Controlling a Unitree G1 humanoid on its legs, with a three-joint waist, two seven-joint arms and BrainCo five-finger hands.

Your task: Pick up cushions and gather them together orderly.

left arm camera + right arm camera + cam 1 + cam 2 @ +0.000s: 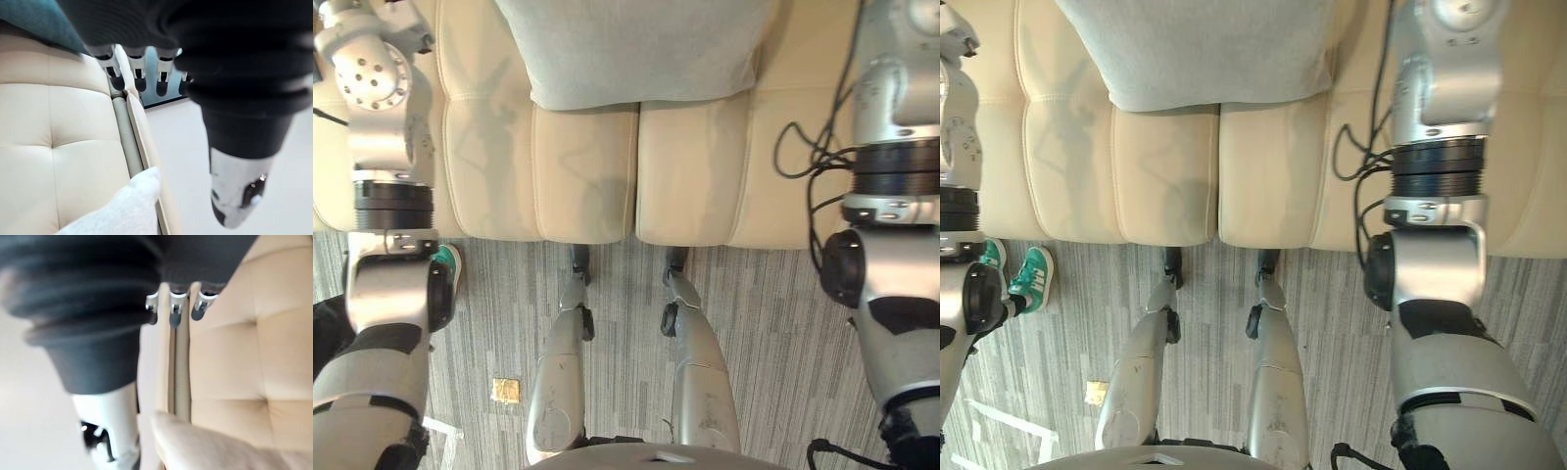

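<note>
A large pale grey cushion (636,49) lies on the cream leather sofa (587,176), against its back at the middle. Both arms reach out over the seat, one on each side of the cushion. In the left wrist view, my left hand (138,78) is open, fingers straight and thumb held apart, holding nothing. A white-grey cushion corner (127,205) lies below it, and a teal cushion (34,19) shows at the edge. In the right wrist view, my right hand (176,313) hangs open and empty above the sofa back, with a pale cushion corner (205,445) close by.
Green and white sneakers (1028,279) stand on the striped grey floor by the sofa's front left. A small gold wrapper (505,390) lies on the floor to their right, nearer me. A light wall runs behind the sofa back.
</note>
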